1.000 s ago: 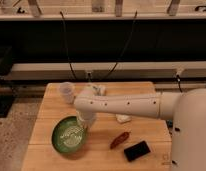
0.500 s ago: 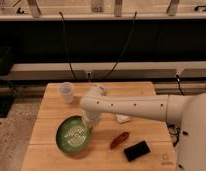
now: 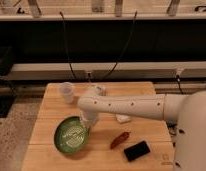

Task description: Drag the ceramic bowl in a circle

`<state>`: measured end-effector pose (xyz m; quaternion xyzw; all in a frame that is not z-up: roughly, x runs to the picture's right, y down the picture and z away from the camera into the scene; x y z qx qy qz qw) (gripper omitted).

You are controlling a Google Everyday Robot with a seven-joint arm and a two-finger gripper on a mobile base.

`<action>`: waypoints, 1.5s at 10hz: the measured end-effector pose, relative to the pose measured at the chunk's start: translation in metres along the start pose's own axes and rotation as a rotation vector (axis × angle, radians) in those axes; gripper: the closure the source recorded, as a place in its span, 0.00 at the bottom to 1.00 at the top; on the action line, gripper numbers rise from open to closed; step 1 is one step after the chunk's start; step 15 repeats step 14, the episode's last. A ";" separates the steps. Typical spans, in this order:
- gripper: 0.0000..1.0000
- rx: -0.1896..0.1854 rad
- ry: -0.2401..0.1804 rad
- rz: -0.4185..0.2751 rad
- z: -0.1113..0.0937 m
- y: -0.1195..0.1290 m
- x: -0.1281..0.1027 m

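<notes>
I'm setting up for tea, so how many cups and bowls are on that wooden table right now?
2. The green bowl sits front left, with the gripper at its right rim. The small white cup stands back left. The arm may hide others.

We see soft blur throughout, warm overhead light on the table (image 3: pixel 56 107), gloss on the bowl (image 3: pixel 71 135) under the gripper (image 3: pixel 87 125), and darkness behind the table.
</notes>
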<state>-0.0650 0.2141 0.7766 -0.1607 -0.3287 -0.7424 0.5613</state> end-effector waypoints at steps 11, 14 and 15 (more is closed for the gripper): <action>0.96 0.010 -0.012 0.006 0.004 0.004 -0.003; 0.96 0.014 -0.013 0.010 0.003 0.009 -0.004; 0.96 0.014 -0.013 0.010 0.003 0.009 -0.004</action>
